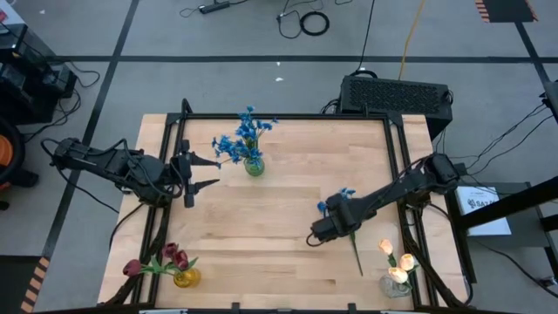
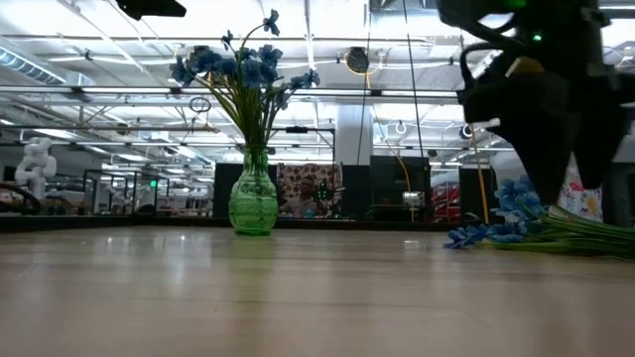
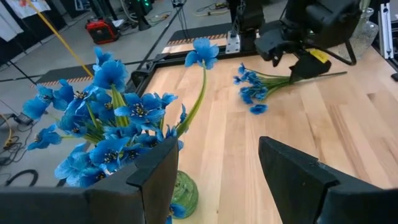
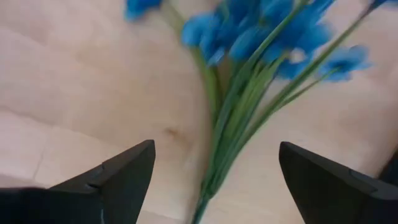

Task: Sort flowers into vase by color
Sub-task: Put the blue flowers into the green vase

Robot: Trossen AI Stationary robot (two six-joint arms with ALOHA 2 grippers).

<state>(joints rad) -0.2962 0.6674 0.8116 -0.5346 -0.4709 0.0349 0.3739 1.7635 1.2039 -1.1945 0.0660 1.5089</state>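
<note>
Three vases on the wooden table (image 1: 279,253), each with its own colour. Green glass vase (image 1: 254,166) near the far edge, left of the middle, upright and full of blue flowers (image 1: 244,138); seen again in the low view (image 2: 253,195) with blossoms fanned above it. Yellow vase (image 1: 186,278) at the near left corner, holding dark red tulips (image 1: 170,255) that lean outward. Clear vase (image 1: 394,283) at the near right corner, holding cream-yellow tulips (image 1: 397,260). One loose bunch of blue flowers (image 1: 347,214) flat on the wood toward the right edge, blossoms pointing to the far side, green stems running toward the near right corner and ending just beside the clear vase. Right gripper (image 1: 324,228) low over that bunch, fingers (image 4: 118,177) spread wide either side of the stems, gripping nothing; not touching the wood. Left gripper (image 1: 197,172) near the left edge, just beside the green vase, fingers (image 3: 155,180) partly apart and empty, blue blossoms close in front of them. Black box (image 1: 397,94) behind the far right corner, off the table.
</note>
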